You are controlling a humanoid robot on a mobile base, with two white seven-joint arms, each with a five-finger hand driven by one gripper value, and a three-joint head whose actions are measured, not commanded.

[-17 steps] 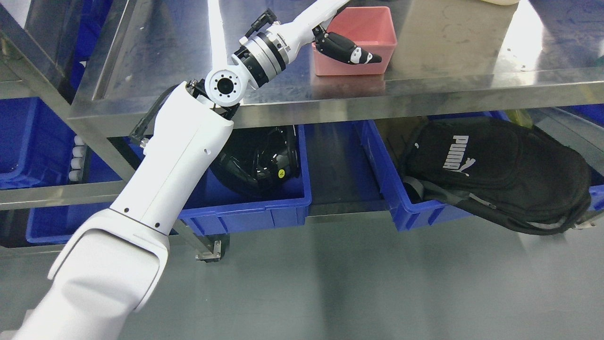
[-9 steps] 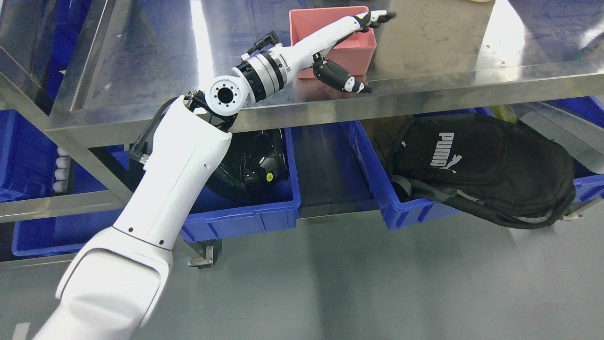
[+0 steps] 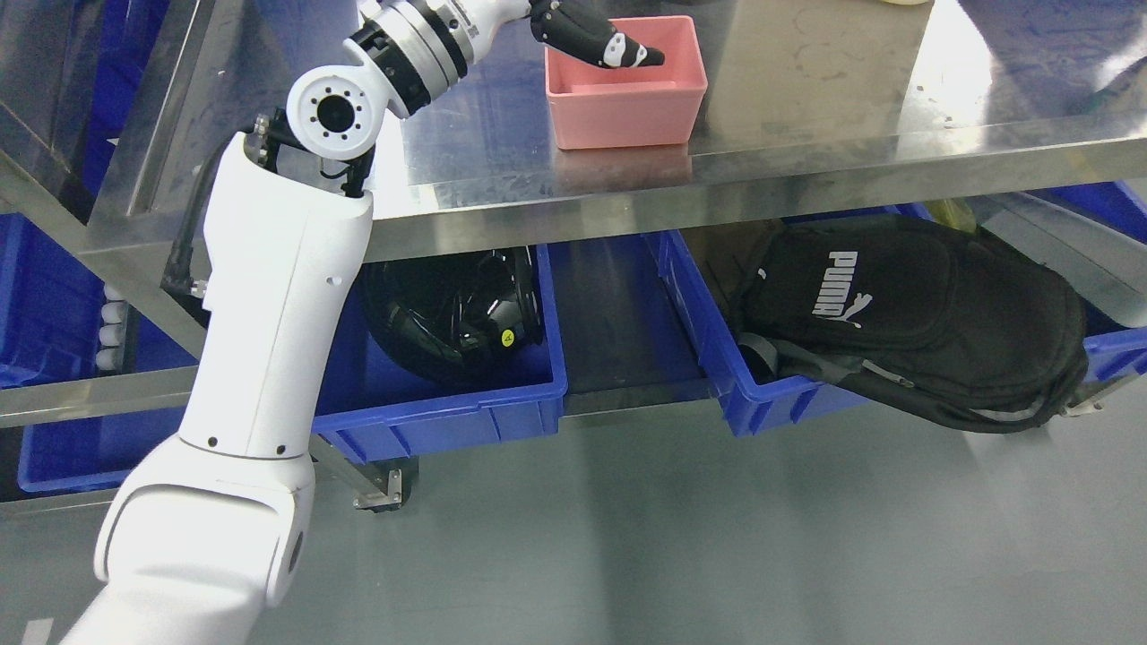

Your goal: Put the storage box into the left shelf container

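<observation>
On the black bag (image 3: 923,313), white letters spell PUMA with a leaping-cat logo, seen sideways. That bag lies across a blue bin (image 3: 762,394) on the lower shelf, below and to the right of the pink box (image 3: 625,94), and spills over the bin's right side. Another blue bin (image 3: 448,417), below and left of the pink box, holds a black helmet (image 3: 452,309) with a small yellow sticker too small to read. Further left of that bin, more blue bins (image 3: 36,305) sit on the shelves, with a row of small white round things at one edge.

The pink box stands upright on the steel surface (image 3: 806,134), near its front edge, and its visible inside looks empty. The left robot hand (image 3: 591,36) is at the top edge, above the box's back left corner; only a dark finger with a white patch shows, reaching over the rim, and whether the fingers are closed or spread cannot be told. It does not clearly hold the box.

Compared with half a second ago, the arm has lifted: its elbow joint (image 3: 333,115) sits higher and further left of the box, and the fingers no longer reach across the box's front wall.
</observation>
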